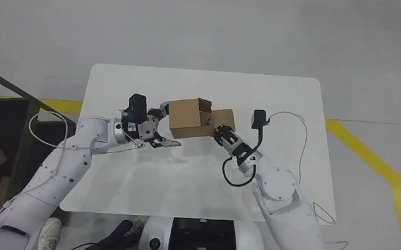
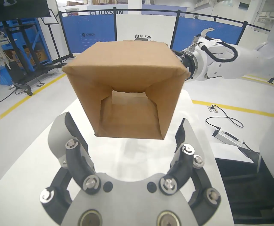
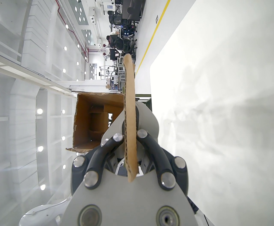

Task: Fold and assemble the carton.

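The left gripper (image 1: 166,127) stands wide open and holds nothing. Its 2 fingers (image 2: 71,128) are spread either side of the near end of the carton (image 1: 187,118), with no contact that I can see. The carton hangs on its side in the air above the middle of the white bench (image 1: 122,82), between the 2 arms. On the end facing the left gripper, the end flaps (image 2: 128,81) are folded inward but leave a square gap at the centre. To the right, the right gripper (image 1: 221,134) is clamped tight on 1 outer flap (image 3: 130,96), seen edge-on between its fingers, and this looks like the carton's only support.

That single hold is the main risk. Any push from the left would probably swing the carton about the flap's crease, so the crease may buckle or tear, or the board may slip out and the carton drop to the bench. The inward flaps look unlocked and may spring back open.

The held flap reaches down between the right gripper's fingers nearly to the palm, so the grip looks deep. The carton's underside cannot be made out, nor whether the near flaps overlap or merely meet.
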